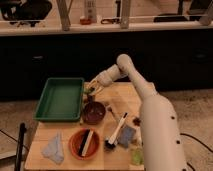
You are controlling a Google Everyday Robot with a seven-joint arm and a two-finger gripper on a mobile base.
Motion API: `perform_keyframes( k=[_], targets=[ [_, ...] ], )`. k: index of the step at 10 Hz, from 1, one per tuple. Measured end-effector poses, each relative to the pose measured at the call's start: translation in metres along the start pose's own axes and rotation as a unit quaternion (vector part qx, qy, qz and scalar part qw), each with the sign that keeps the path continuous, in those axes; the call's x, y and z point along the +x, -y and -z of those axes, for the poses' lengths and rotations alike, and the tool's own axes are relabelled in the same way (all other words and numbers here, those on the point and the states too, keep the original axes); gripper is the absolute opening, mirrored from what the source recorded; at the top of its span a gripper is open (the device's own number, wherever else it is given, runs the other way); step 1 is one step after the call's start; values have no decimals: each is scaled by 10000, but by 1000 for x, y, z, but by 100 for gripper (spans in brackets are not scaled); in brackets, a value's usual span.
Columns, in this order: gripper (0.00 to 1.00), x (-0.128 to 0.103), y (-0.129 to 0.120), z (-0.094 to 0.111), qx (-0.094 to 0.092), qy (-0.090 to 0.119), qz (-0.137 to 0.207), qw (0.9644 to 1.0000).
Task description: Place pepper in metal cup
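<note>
My gripper (94, 87) is at the far side of the wooden table, just right of the green tray's far right corner. It hangs over a small dark shiny metal cup (89, 93) with greenish glints. A dim yellowish-green bit at the gripper's tip may be the pepper (92, 89). I cannot tell whether it is held or inside the cup. The arm reaches in from the right and hides the table's right side.
A green tray (61, 98) lies at the left. A dark maroon bowl (93, 112) sits just in front of the cup. An orange bowl (84, 143), a blue cloth (54, 148), a white brush (117, 130), a blue sponge (127, 135) and a pale green lump (136, 156) lie nearer.
</note>
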Motion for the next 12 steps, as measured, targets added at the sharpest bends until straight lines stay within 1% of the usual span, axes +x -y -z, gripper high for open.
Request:
perform_keyframes(
  k=[3,4,5,6,8,9,11,12],
  targets=[
    [0,3,-1,-1,-14,31,-115,9999],
    [5,4,-1,-2,-10,52,-173,9998],
    [14,7,-1,0,0,71,-226,9997],
    [27,10,-2,1,27,122,-278,9995],
    [43,12,-1,2,54,200,-308,9993],
    [55,12,0,1,62,243,-313,9992],
    [74,14,0,5,99,267,-324,9991],
    [79,15,0,6,109,277,-327,9990]
  ],
)
